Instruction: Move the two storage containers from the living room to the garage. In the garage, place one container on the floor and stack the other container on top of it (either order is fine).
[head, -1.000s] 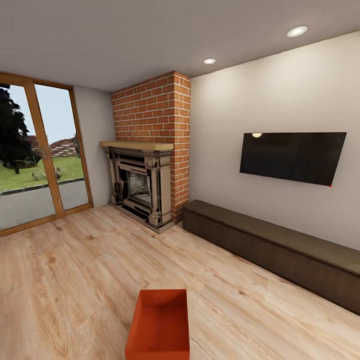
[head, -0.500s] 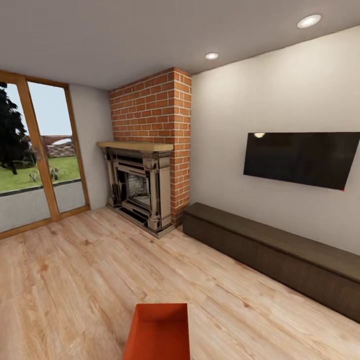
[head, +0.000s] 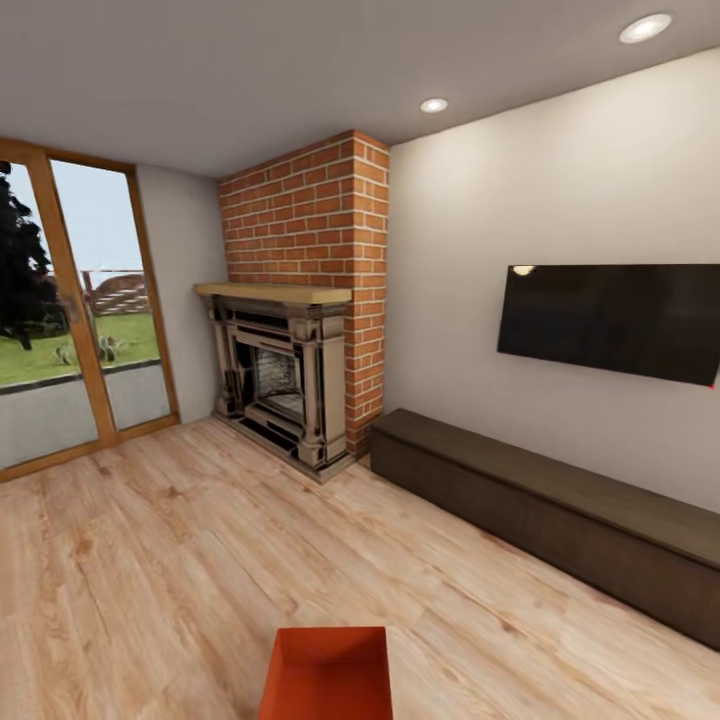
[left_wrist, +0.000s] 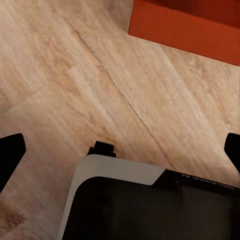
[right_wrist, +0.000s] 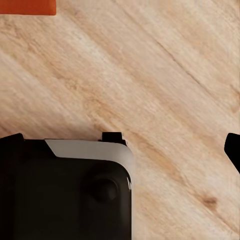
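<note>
**Living room with one orange-red box at the frame's lower edge**

The head view looks across a living room. Light wood-plank flooring (head: 200, 560) fills the lower half of the frame. A pale wall takes up the right side, with a dark flat screen (head: 610, 320) mounted at right centre and a long low dark cabinet (head: 560, 510) running beneath it toward the lower right. Wood-framed glass doors (head: 70, 320) stand at the left edge, with grass and a tree beyond. A red-brick fireplace (head: 300, 300) rises at centre, its pale mantel above a dark hearth. Two round ceiling lights sit at the upper right.

One container (head: 328, 672), orange-red and lidless, sits on the planks at bottom centre, cut off by the frame edge.

In the left wrist view, the left gripper (left_wrist: 120, 150) has its jaws spread wide apart, empty over the planks, with the container at the upper right corner. The right gripper (right_wrist: 125, 145) is likewise released and holds nothing; an orange-red sliver shows at that view's upper left corner.
</note>
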